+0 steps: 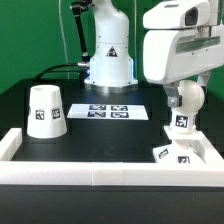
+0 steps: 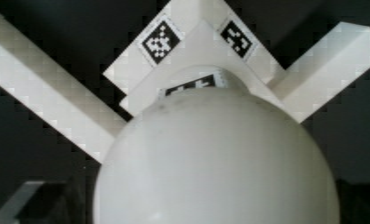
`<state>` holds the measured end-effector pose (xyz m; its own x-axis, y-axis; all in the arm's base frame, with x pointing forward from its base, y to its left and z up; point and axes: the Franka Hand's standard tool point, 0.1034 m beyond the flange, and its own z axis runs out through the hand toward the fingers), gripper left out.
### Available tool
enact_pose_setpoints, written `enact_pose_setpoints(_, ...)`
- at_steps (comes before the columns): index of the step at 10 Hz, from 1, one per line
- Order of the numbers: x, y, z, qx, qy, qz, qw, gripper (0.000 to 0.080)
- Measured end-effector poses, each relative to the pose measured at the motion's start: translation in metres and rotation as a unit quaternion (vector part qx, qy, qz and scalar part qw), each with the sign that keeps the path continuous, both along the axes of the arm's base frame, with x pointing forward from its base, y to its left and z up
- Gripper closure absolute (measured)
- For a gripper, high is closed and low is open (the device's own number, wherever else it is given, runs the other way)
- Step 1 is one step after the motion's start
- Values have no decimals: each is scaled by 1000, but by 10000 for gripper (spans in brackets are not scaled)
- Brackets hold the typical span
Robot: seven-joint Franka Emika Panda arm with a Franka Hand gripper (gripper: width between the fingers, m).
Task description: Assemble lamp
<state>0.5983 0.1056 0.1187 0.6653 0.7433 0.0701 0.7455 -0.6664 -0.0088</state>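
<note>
The fingers [image 1: 185, 97] are open around the bulb [image 1: 182, 120], which rests on the base [image 1: 172, 154] beneath them. The bulb is being seated; next it likely needs gripping, then twisting.

Table [image 1: 110, 140] with shade [image 1: 44, 111], perhaps base [image 1: 182, 156]

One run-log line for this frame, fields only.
bulb: at gripper, on base | grip: open | base: flat in corner of frame | shade: standing apart, exterior view's left
</note>
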Motion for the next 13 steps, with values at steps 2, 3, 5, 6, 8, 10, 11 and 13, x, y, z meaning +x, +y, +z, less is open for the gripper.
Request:
enact_pose_setpoints(2,-1,-1,-2,-9,0,41,999,100)
enact_pose_setpoints(3,-1,-2,-2,-15,-2,59,998,100)
enact_pose_setpoints(5,-1,-2,-2,-15,-2,55,998,225)
enact_pose_setpoints(6,-1,-2,-2,-15,-2,55,998,223)
enact_pose_setpoints(8,-1,-2,-2,-13,-1,38,999,223)
enact_pose_setpoints(10,-2,-4,-2,-11,9,-7,1000,223)
enact_pose_setpoints(11,-2,-3,-2,-9,12,-79,997,223)
enact_pose_setpoints(13,-1,-3,-1,-6,17,-207,978,222)
